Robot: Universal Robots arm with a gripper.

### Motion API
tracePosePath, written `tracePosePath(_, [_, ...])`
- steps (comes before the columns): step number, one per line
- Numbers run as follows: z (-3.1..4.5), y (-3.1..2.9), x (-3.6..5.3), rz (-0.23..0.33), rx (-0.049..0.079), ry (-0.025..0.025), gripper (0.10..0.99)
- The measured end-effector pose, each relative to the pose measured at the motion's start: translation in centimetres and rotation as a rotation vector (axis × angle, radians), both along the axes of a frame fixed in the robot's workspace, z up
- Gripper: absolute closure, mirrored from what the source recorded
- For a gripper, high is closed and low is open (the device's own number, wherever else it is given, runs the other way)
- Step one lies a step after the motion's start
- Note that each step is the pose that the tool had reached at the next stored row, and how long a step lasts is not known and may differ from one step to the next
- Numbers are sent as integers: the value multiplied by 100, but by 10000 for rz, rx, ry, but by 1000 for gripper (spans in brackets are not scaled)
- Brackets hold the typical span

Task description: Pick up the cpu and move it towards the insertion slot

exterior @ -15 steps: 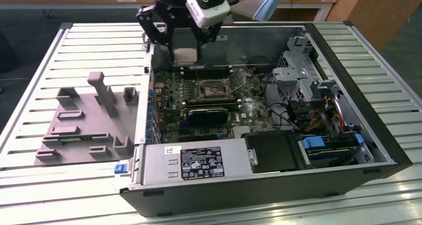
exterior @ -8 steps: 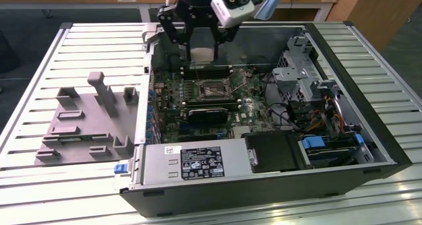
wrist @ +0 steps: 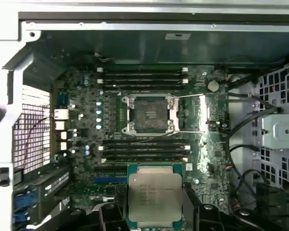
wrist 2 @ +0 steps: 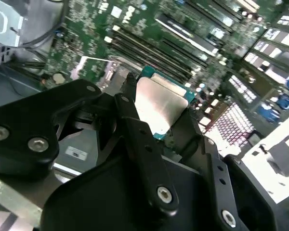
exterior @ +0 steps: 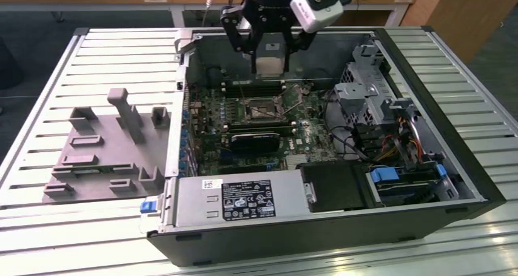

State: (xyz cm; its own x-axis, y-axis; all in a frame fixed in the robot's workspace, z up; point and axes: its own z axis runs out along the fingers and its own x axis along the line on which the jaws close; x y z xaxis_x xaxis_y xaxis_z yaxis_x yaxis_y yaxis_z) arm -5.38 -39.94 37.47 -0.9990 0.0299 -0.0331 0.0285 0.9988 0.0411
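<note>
Exterior view: set high and off my arm, it looks steeply down on the whole open computer case (exterior: 324, 167) on the slatted table (exterior: 48, 227), my gripper (exterior: 270, 42) at the far edge. First wrist view: rides on me, facing straight down at the motherboard (wrist: 82, 130) from moderate height, the insertion slot (wrist: 151, 114) central. Second wrist view: close and oblique, looking past my fingers (wrist 2: 144, 154). Both wrist views share the cpu (wrist: 155, 194) (wrist 2: 159, 103) and the memory slots (wrist: 144, 149) (wrist 2: 149, 50).

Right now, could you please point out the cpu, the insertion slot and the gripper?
cpu (wrist: 154, 196), first wrist view, metal top.
insertion slot (wrist: 150, 113), first wrist view, socket centre.
gripper (wrist 2: 156, 118), second wrist view, midway between its fingertips.
</note>
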Motion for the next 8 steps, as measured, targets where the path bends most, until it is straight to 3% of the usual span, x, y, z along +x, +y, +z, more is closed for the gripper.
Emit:
tracePosePath(4, [-14, 54, 147, 0, 0, 0, 549])
tracePosePath(8, [-36, 163, 190, 0, 0, -1, 549])
